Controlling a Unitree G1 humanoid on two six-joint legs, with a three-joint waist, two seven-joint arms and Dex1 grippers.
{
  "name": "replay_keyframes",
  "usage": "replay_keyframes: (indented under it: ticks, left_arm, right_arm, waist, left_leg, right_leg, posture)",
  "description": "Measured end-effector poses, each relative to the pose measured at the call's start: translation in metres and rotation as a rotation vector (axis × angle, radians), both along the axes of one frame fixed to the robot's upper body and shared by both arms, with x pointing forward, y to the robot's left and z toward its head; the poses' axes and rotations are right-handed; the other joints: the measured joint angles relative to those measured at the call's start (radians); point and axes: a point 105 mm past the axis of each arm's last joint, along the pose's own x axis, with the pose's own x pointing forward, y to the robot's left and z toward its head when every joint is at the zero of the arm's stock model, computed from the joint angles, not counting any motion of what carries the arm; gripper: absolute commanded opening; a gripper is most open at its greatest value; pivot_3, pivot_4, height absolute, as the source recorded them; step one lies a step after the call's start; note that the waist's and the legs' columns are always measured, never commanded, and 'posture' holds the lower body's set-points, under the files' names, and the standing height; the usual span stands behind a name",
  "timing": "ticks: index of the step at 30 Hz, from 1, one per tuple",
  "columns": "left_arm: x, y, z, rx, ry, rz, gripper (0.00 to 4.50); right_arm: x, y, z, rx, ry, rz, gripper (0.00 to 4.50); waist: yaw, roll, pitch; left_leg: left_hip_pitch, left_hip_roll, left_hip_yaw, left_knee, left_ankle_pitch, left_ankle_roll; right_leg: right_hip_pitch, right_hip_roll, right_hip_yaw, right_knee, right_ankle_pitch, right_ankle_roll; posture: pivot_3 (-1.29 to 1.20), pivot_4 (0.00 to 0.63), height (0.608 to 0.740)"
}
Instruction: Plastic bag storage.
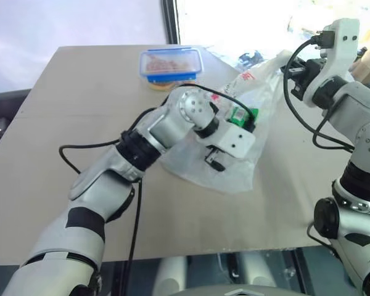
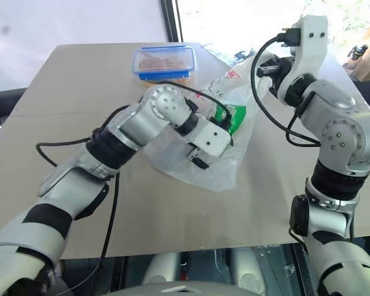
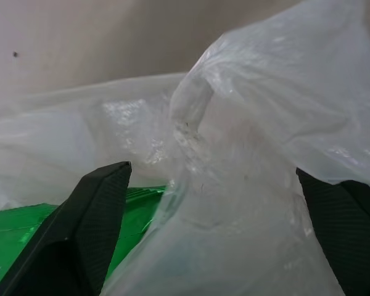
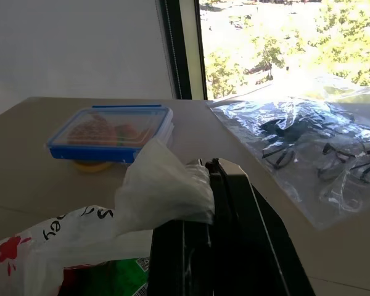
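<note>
The plastic bag [image 1: 235, 177], thin white film with red print, lies on the middle of the table [image 1: 61, 123]. Its top is pulled up toward the right. My right gripper [image 4: 211, 165] is shut on a bunched handle of the bag [image 4: 166, 185] and holds it above the table at the right [image 1: 291, 65]. My left gripper [image 1: 214, 161] points down into the bag's body, open. In the left wrist view a raised fold of the bag [image 3: 234, 154] stands between its fingers [image 3: 92, 209]. A shiny green snack packet [image 1: 242, 115] lies inside the bag.
A clear food box with a blue lid [image 1: 171, 65] sits at the table's far middle, on something yellow. Clear silvery wrap with dark contents [image 4: 308, 148] lies at the far right by the window. The near table edge [image 1: 191, 251] runs below my arms.
</note>
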Motion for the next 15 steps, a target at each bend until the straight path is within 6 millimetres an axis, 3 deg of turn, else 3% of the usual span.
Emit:
replay_keyframes:
  ticks: [4,7,8,10,11,15]
  left_arm:
    - [-0.004,-0.005,-0.018,-0.038,0.05,0.004,1.76]
    - [-0.014,0.002,0.0,-0.194,0.168,0.042,0.31]
    - [-0.015,0.003,0.008,-0.239,0.185,0.049,0.08]
    - [-0.019,0.011,0.042,-0.412,0.245,0.094,0.08]
    - [-0.017,0.02,0.062,-0.498,0.244,0.134,0.08]
    - [-0.01,0.054,0.108,-0.713,0.223,0.282,0.08]
  right_arm:
    - [0.0,0.001,-0.003,0.001,0.011,0.003,0.0]
    - [0.0,-0.002,-0.006,-0.001,0.017,-0.011,0.0]
    - [0.0,-0.003,-0.005,-0.002,0.016,-0.014,0.0]
    - [-0.001,-0.005,-0.005,-0.005,0.012,-0.024,0.0]
    - [-0.001,-0.007,-0.005,-0.005,0.012,-0.032,0.0]
    - [-0.003,-0.026,-0.003,0.004,0.005,-0.085,0.0]
  waist:
    - [-0.002,0.0,0.0]
    - [-0.004,0.001,0.0]
    - [-0.004,0.001,0.0]
    - [-0.005,0.001,0.0]
    - [-0.005,0.001,0.0]
    - [-0.002,0.001,0.0]
  left_leg:
    - [-0.001,0.0,-0.001,0.001,0.0,0.0]
    - [-0.001,0.0,-0.001,0.001,0.0,0.0]
    - [-0.001,0.0,-0.001,0.001,0.0,0.0]
    - [-0.002,0.001,-0.002,0.002,0.0,0.0]
    - [-0.002,0.001,-0.003,0.002,0.0,0.0]
    - [-0.002,0.0,-0.003,0.003,0.0,0.0]
  right_leg:
    - [-0.001,0.0,0.0,0.001,0.0,0.0]
    - [-0.001,0.0,-0.001,0.001,0.0,0.0]
    - [-0.001,0.0,-0.001,0.001,0.0,0.0]
    - [-0.001,0.0,-0.001,0.001,0.0,0.0]
    - [-0.001,0.0,-0.001,0.001,0.0,0.0]
    - [0.0,0.0,-0.002,0.002,0.0,0.0]
  posture:
    - [0.0,0.15,0.74]
    - [0.0,0.15,0.74]
    - [0.0,0.15,0.74]
    - [0.0,0.15,0.74]
    - [0.0,0.15,0.74]
    - [0.0,0.15,0.74]
